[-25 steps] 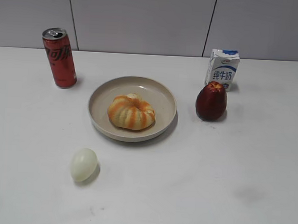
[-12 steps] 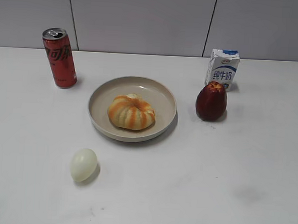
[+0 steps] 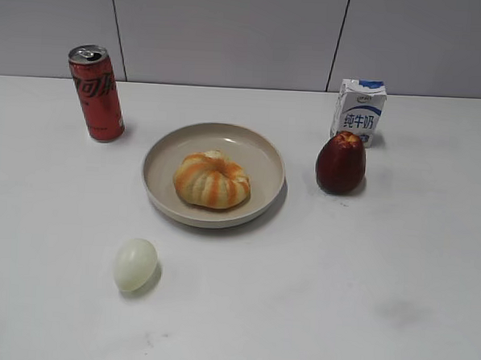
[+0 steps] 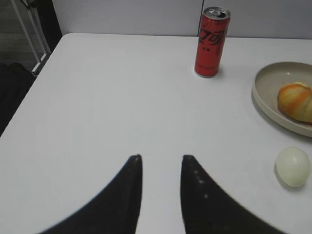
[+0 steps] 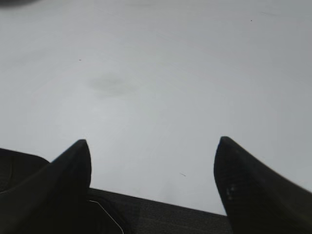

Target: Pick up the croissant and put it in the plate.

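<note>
Both claws stood off: my left claw (image 4: 161,158) narrowly parted, right claw (image 5: 153,144) wide, each empty. I judged the task done; the croissant (image 3: 212,179) lay inside the plate (image 3: 161,190), far right of the left claw.

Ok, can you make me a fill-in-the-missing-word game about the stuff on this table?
1. The croissant lies in the ____, which is beige.
2. The dark red apple stands right in front of the ____ carton.
3. The pale egg lies on the table, nearer the camera than the red ____.
4. The right pincer has its jaws wide apart and holds ____.

Missing words: plate; milk; can; nothing
</note>
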You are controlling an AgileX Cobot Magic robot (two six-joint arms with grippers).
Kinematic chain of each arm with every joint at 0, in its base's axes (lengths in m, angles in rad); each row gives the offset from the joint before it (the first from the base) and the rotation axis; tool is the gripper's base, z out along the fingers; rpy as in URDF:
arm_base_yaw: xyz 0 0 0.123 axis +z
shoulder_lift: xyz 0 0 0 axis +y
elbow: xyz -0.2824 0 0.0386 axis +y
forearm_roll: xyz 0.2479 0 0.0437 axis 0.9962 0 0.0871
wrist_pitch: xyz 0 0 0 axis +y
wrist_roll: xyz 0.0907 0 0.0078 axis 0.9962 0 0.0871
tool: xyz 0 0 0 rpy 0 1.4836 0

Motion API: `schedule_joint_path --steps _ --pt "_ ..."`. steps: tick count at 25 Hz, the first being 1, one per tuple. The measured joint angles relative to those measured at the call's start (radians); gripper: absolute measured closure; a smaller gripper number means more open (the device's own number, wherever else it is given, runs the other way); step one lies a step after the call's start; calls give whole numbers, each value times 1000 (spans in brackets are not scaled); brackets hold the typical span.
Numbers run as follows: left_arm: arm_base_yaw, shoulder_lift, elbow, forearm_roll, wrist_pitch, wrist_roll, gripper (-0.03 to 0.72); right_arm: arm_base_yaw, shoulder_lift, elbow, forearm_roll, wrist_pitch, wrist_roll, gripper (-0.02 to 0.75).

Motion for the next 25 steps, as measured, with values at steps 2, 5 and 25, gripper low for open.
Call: schedule_joint_path --steps 2,5,25 --pt "0 0 0 0 0 0 489 -6 -21 0 1 -1 0 144" --pt "0 0 0 0 0 0 489 -45 -81 0 2 -1 0 144" --pt "0 0 0 0 0 0 489 -242 -334 1 7 0 -1 145"
